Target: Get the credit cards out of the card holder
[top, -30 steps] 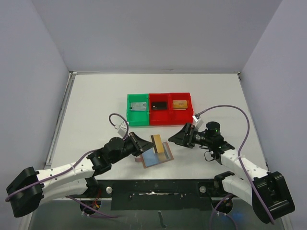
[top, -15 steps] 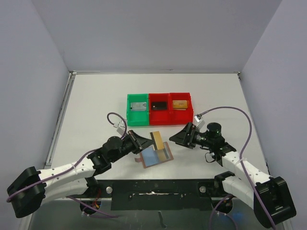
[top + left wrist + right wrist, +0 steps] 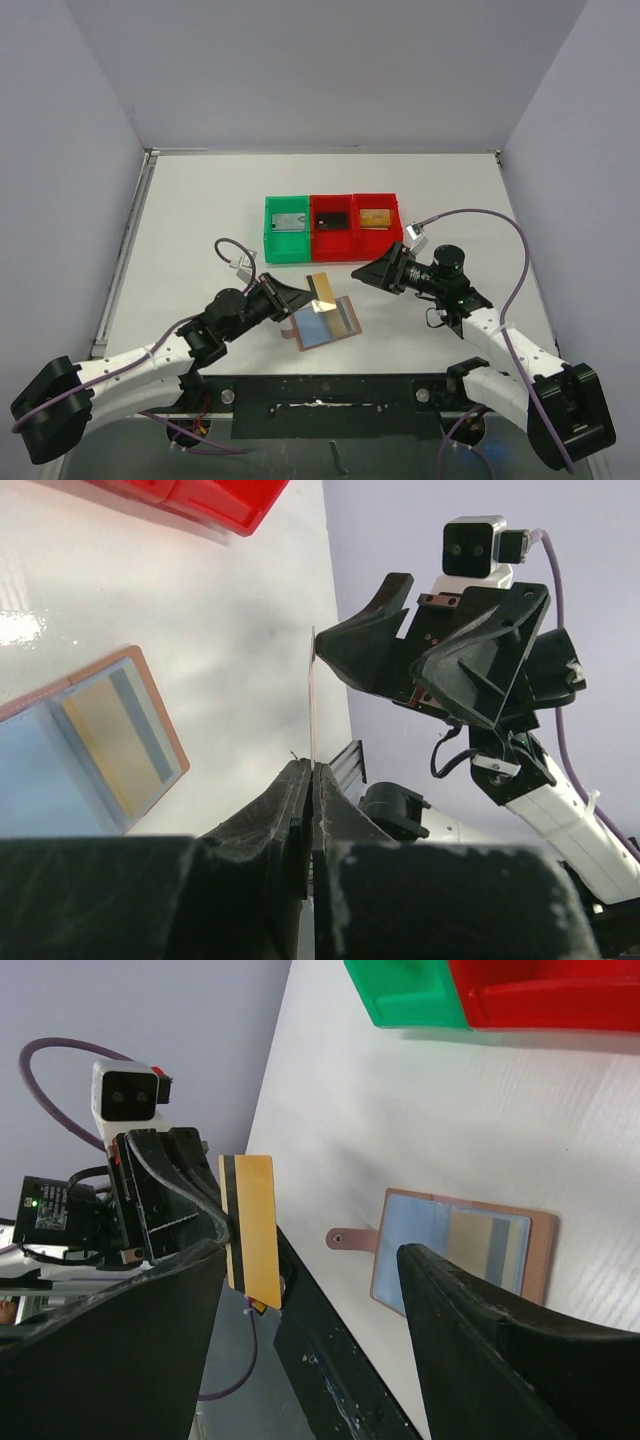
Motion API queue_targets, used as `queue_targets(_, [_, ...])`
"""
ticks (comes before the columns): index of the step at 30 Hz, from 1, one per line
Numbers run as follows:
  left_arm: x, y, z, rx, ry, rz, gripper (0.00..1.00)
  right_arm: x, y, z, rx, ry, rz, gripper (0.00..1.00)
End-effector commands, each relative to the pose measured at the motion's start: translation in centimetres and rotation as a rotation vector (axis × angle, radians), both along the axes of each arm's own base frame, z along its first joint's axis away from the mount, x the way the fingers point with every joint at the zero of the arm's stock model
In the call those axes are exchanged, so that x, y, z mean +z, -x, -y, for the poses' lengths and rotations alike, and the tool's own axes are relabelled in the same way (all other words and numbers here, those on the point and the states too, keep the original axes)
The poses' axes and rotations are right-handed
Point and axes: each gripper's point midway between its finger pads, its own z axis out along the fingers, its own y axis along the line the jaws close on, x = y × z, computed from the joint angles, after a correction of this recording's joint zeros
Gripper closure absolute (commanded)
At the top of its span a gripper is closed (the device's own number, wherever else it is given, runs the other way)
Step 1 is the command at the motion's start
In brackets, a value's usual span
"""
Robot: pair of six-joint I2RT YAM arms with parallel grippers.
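Over the last second the left end effector (image 3: 300,297) has drawn the yellow card (image 3: 321,290) a little back and higher. The right end effector (image 3: 380,271) has swung in towards it from the other side, its jaws narrowing as it came. This looks like a hand-over being set up: one card is already out, and the second arm is arriving to take it. The left end effector is pressed together on the card's side edge, so the card stands upright just ahead of its tips, with the dark stripe facing the right arm. The right end effector is spread wide and holds nothing. In the left wrist view the card's far edge sits right at the tip of one of its fingers, though whether they touch I cannot tell. The card holder (image 3: 314,330) lies flat and open on the desk (image 3: 200,220), below the left end effector's tips and well short of the right one. A second card (image 3: 344,317) remains tucked in its pocket, so the task is not finished.
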Motion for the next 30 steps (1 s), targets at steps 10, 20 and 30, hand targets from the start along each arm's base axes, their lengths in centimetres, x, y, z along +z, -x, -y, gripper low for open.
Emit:
queue_targets(10, [5.3, 0.0, 1.7, -0.098, 0.152, 0.137, 1.0, 4.3, 2.4, -2.6, 0.21, -0.136, 0.11, 0.45])
queue_targets(20, [7.1, 1.7, 2.1, -0.205, 0.222, 0.16, 1.0, 3.9, 5.1, -3.9, 0.251, -0.17, 0.101, 0.48])
queue_targets(30, [7.0, 1.9, 0.9, -0.25, 0.222, 0.177, 1.0, 5.1, 5.5, -4.5, 0.273, -0.203, 0.091, 0.61])
